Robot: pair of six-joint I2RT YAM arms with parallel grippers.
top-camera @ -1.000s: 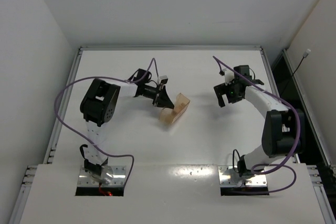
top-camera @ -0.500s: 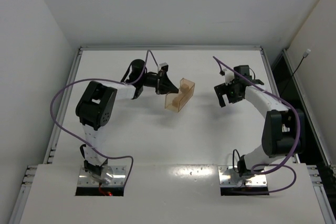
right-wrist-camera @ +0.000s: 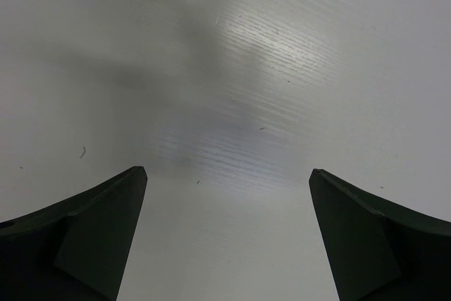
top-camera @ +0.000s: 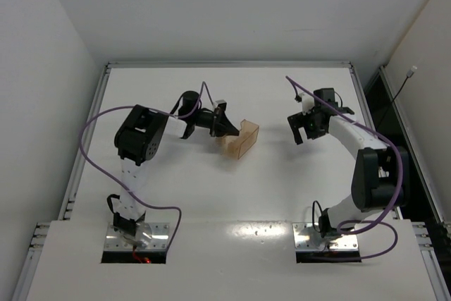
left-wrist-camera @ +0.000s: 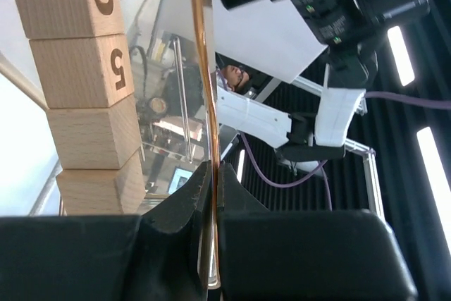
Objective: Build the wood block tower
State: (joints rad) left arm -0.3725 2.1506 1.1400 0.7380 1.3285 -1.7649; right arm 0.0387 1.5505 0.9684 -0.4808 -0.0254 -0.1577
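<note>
My left gripper [top-camera: 227,129] is shut on the thin wall of a translucent tan box [top-camera: 241,139] and holds it tilted just above the table, near the centre. In the left wrist view the jaws [left-wrist-camera: 209,168] pinch the amber wall [left-wrist-camera: 201,68]. A column of several light wooden cubes [left-wrist-camera: 81,75] lies behind that wall, two of them marked "0" and "5". I cannot make out the cubes in the top view. My right gripper [top-camera: 304,126] is open and empty over bare table, as the right wrist view [right-wrist-camera: 227,171] also shows.
The white table [top-camera: 282,188] has raised rails at the back and sides. White walls enclose it on the left and at the back. The right arm's elbow [top-camera: 377,177] stands near the right edge.
My left gripper swung the box away from me, then brought it back toward me while turning its wrist, so the box now sits tilted differently. The right arm has not moved.
</note>
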